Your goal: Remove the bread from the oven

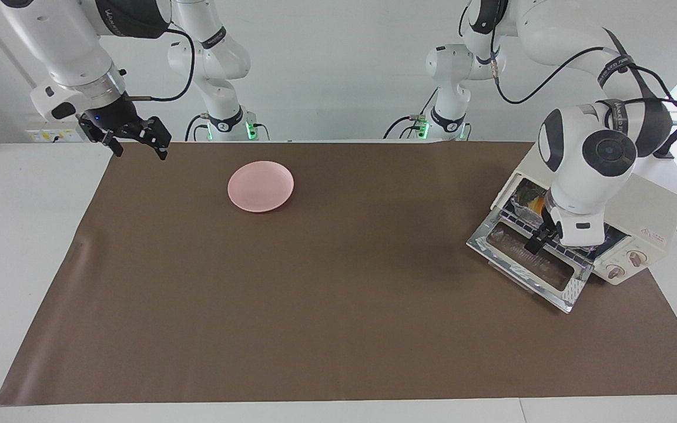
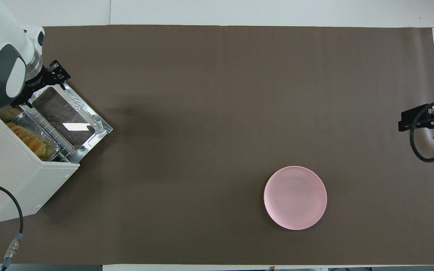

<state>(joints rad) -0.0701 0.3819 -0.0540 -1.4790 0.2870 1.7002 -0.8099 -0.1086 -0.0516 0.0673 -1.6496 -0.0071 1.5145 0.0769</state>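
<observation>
Overhead view: left pincer (image 2: pixel 47 81) spread over oven (image 2: pixel 13 180) door's 12 o'clock corner; could clip foil tray (image 2: pixel 38 141), tip bread (image 2: pixel 28 140).

High facing camera, steep overhead camera, both sharing brown mat (image 1: pixel 338 276)

i saw bright, even light and sharp focus. glare flashed on the oven door (image 2: pixel 68 121); shadows stayed soft.
</observation>
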